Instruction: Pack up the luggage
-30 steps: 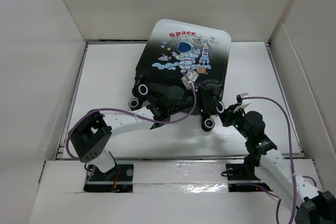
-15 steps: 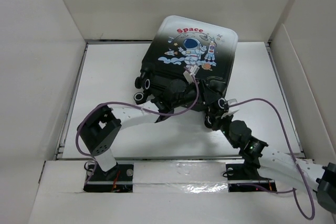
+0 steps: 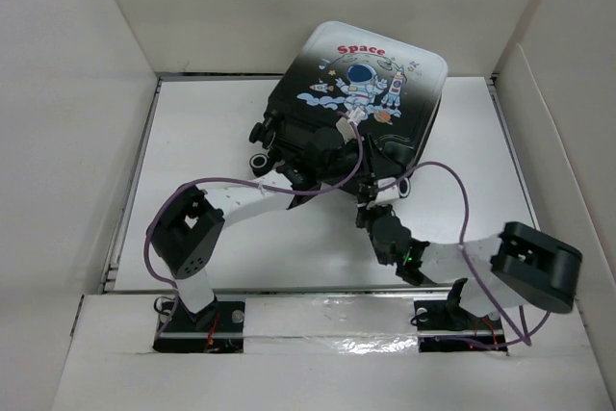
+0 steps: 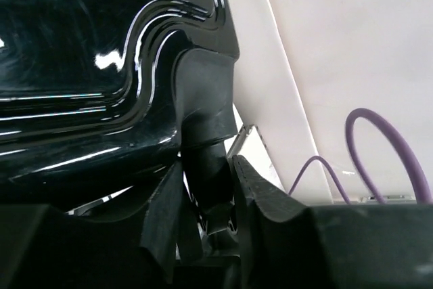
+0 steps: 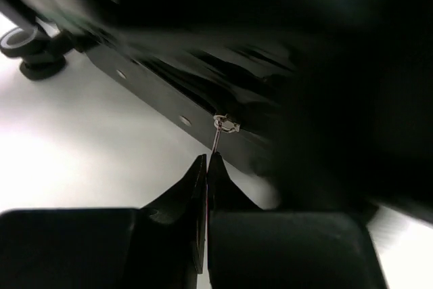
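White links, black joints, purple cables

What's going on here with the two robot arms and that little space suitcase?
Both arms are working on the suitcase, which sits astronaut side up at the back of the table, skewed to one side. The left claw has its fingers on either side of a black part at the case's near edge. The right claw is shut on the thin metal zipper pull. The lid looks closed, so this seems to be zipper work.
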